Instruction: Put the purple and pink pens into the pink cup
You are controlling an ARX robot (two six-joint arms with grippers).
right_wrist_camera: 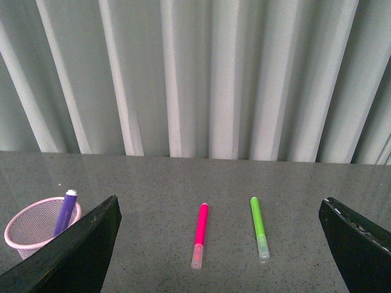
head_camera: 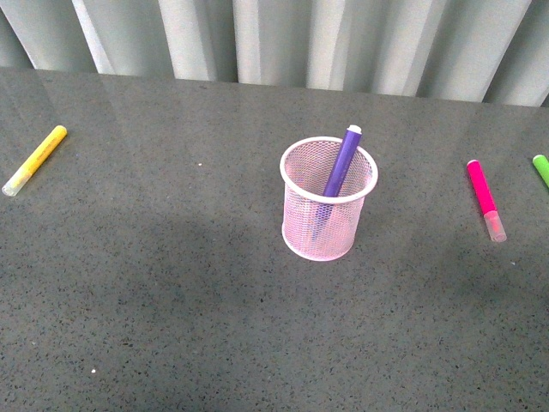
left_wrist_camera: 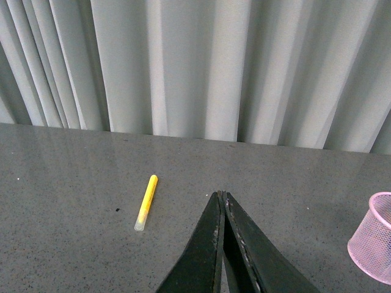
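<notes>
right pincer (right_wrist_camera: 221,200) agape; pink pen (right_wrist_camera: 200,233) outside pink cup (head_camera: 300,219).

I have open counter (head_camera: 171,300) all round the pink cup (head_camera: 300,219), so it can be approached from any side. Its mouth is partly taken. The purple pen (head_camera: 343,160) leans toward the far rim and sticks out above it, which leaves the left part of the opening free. On the right, the pink pen (head_camera: 483,196) lies flat with bare counter along both flanks. The green marker (head_camera: 540,169) lies near it on the outer side, apart and not touching. In the right wrist view both lie between my wide-spread right jaws. The yellow marker (head_camera: 34,160) lies far left, well clear. A curtain (head_camera: 283,39) closes off the counter's far edge.
</notes>
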